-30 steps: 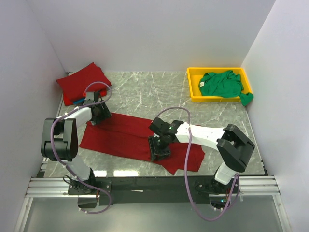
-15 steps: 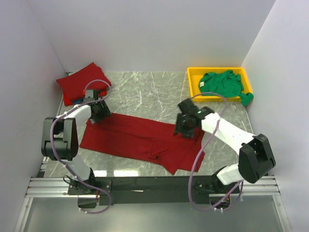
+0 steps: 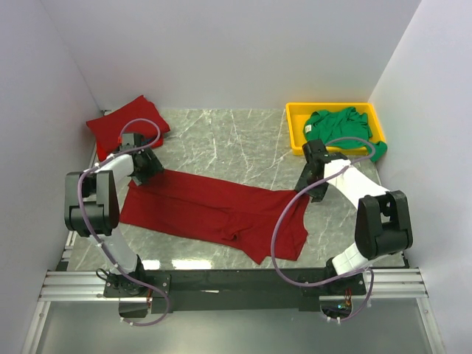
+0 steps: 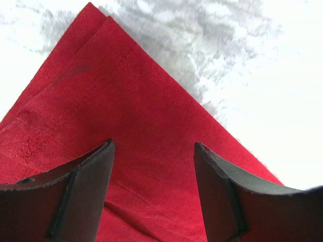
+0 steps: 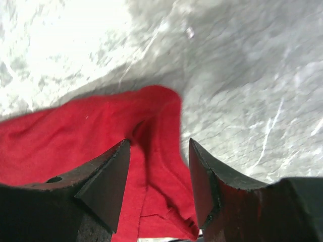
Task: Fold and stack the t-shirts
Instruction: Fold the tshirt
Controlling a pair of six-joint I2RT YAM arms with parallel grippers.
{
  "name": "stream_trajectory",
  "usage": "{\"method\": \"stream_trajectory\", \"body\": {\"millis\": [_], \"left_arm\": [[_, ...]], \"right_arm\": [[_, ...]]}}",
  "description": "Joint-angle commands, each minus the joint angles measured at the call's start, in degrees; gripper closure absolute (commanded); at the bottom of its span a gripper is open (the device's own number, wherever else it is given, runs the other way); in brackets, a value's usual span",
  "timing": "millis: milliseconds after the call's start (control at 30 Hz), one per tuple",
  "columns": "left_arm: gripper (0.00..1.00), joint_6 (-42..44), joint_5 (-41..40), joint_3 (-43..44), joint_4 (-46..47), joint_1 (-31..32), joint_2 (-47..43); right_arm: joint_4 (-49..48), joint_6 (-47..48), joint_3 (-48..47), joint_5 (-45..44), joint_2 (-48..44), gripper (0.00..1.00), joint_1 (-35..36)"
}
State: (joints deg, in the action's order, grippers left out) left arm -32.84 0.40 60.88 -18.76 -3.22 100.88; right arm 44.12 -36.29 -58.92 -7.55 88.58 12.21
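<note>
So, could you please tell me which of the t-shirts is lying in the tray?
The green t-shirt, bunched in the yellow tray at back right. The spread-out red shirt and the folded red shirt at back left lie on the table.

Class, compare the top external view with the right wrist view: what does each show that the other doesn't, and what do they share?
Only the top external view shows the yellow tray holding the green t-shirt, and the red folded pile at the far left. Only the right wrist view shows that the right gripper is open, with one finger either side of a bunched fold of cloth. Both show the spread red t-shirt lying on the marble table.
</note>
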Motion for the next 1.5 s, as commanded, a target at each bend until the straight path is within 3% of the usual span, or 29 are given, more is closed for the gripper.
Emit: {"method": "stream_trajectory", "body": {"millis": [0, 333, 633, 767, 900, 1000, 1333, 1467], "left_arm": [[0.3, 0.0, -0.2, 1.8, -1.3, -0.3, 2.1], [0.3, 0.2, -0.2, 4.1, -3.5, -0.3, 2.7], [0.29, -1.5, -0.2, 5.8, -3.9, -0.3, 3.0], [0.29, -1.7, -0.2, 6.4, -4.1, -0.7, 4.3], [0.29, -2.2, -0.2, 6.1, -3.7, -1.9, 5.4], [0.29, -2.2, -0.2, 5.6, -3.2, -2.6, 6.1], [0.29, -1.9, -0.2, 4.4, -2.7, -2.8, 5.6], [0.28, -1.0, -3.5, 4.5, -3.8, -2.8, 4.0]], "right_arm": [[-1.6, 1.2, -0.7, -0.3, -0.1, 0.43, -1.7], [-7.3, 1.9, -0.9, 6.9, 1.4, 0.43, -4.5], [-7.2, 2.5, -0.9, 7.3, 4.8, 0.46, -4.6], [-6.2, 2.6, -1.5, 6.2, 6.3, 0.6, -4.9], [-6.2, 2.2, -1.6, 5.7, 7.6, 0.91, -5.8], [-6.7, 2.2, -2.2, 5.9, 8.9, 0.99, -6.4], [-5.3, 3.5, -5.9, 2.8, 12.2, 1.0, -7.0], [-3.4, 4.2, -8.6, 0.5, 13.5, 0.84, -7.2]]}}
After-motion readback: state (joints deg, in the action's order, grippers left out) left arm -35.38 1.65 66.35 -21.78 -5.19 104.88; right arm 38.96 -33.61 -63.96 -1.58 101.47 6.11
